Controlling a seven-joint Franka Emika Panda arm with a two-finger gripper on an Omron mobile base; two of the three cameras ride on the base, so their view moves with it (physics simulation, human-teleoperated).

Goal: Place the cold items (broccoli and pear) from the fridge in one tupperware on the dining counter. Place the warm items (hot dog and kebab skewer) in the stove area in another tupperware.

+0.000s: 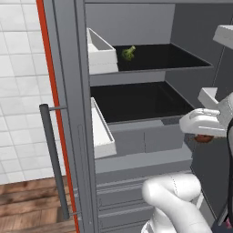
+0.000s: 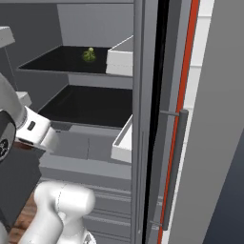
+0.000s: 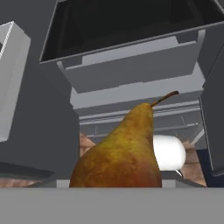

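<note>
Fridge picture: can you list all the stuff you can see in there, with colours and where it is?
broccoli: one, green, on the upper black fridge shelf, toward the back
pear: one, yellow-brown with a thin stem, close up in the hand view, held in front of the fridge
door bins: four, white, on the open fridge doors
drawers: grey, below the lower shelf
door handles: two, dark grey, upright bars
wall tiles: white, beside the fridge
floor: brown wood
gripper: one, white hand, jaws shut on the pear
</note>
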